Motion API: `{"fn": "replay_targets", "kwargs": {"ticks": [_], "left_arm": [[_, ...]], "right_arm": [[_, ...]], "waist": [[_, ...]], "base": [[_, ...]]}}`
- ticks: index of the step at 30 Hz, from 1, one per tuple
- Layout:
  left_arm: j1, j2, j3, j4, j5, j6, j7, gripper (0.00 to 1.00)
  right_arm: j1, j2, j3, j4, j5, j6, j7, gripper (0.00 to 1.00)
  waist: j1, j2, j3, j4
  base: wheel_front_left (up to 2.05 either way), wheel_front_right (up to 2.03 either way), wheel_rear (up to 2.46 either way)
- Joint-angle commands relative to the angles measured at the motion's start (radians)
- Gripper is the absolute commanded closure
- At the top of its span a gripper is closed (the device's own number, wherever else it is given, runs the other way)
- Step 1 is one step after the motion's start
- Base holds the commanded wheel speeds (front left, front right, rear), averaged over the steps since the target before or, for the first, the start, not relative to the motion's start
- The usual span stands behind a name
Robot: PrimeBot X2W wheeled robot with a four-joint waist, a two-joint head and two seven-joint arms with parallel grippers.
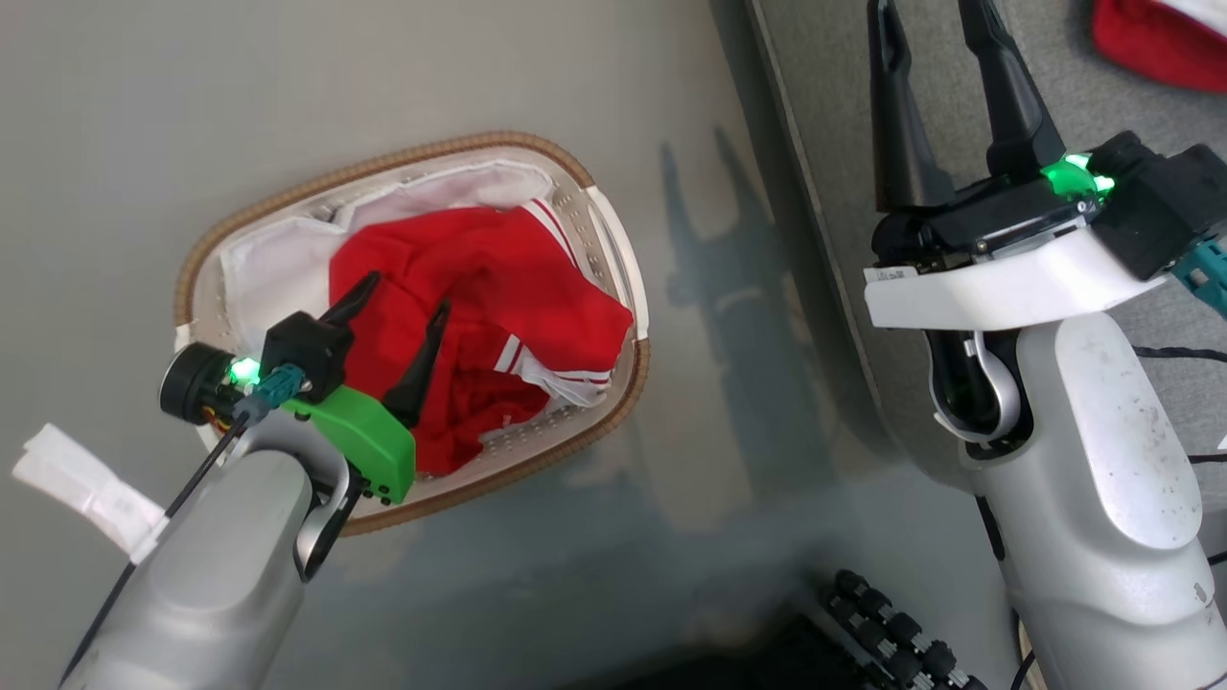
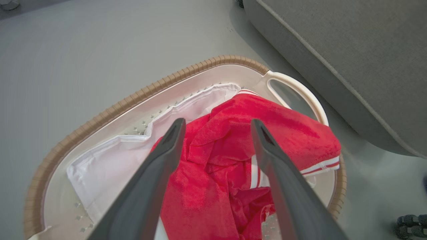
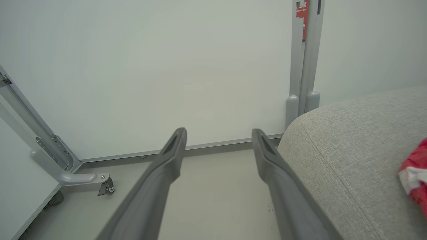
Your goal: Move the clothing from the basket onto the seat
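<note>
Right now the left end effector is spread wide with nothing pinched between its two dark fingers, and it hangs over the basket with both fingertips pointing down at the clothing. Seen along those fingers in the left wrist view, the left end effector frames the red garment. The crumpled fabric lies directly beyond and between the tips, and its white-striped hem drapes toward the basket rim and handle on the outer side of the right-hand finger. Whether the tips touch the cloth cannot be told. The white liner lies bare on the outer side of the left-hand finger, inside the same basket, which stands on the grey floor. The seat lies well beyond that handle, up and to the right of the fingers, apart from the basket. The right end effector is likewise spread and empty, and its fingers reach over the floor beside the seat. In its own wrist view the right end effector points at a pale wall across bare floor. The rounded grey cushion sits just beside its right-hand finger. A second red-and-white piece lies on the cushion farther out on that side, and it also appears near the top corner of the head view.
</note>
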State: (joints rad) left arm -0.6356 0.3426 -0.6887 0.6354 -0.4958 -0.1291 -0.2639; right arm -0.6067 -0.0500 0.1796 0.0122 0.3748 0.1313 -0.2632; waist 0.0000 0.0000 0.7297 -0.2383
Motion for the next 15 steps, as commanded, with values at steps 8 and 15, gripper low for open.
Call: {"fn": "replay_targets", "kwargs": {"ticks": [8, 15], "left_arm": [[-0.144, 0.024, -0.149, 0.108, -0.047, -0.003, -0.001, 0.00], [-0.208, 0.032, -0.267, 0.221, -0.080, -0.003, -0.001, 0.00]], "right_arm": [[-0.048, -0.002, 0.020, -0.059, -0.006, -0.001, -0.002, 0.00], [-0.070, -0.002, 0.028, -0.096, -0.026, -0.001, -0.002, 0.00]], "waist": [[0.0000, 0.0000, 0.131, -0.044], [0.0000, 0.0000, 0.183, -0.062]], "base": [[0.00, 0.00, 0.00], [0.00, 0.00, 0.00]]}}
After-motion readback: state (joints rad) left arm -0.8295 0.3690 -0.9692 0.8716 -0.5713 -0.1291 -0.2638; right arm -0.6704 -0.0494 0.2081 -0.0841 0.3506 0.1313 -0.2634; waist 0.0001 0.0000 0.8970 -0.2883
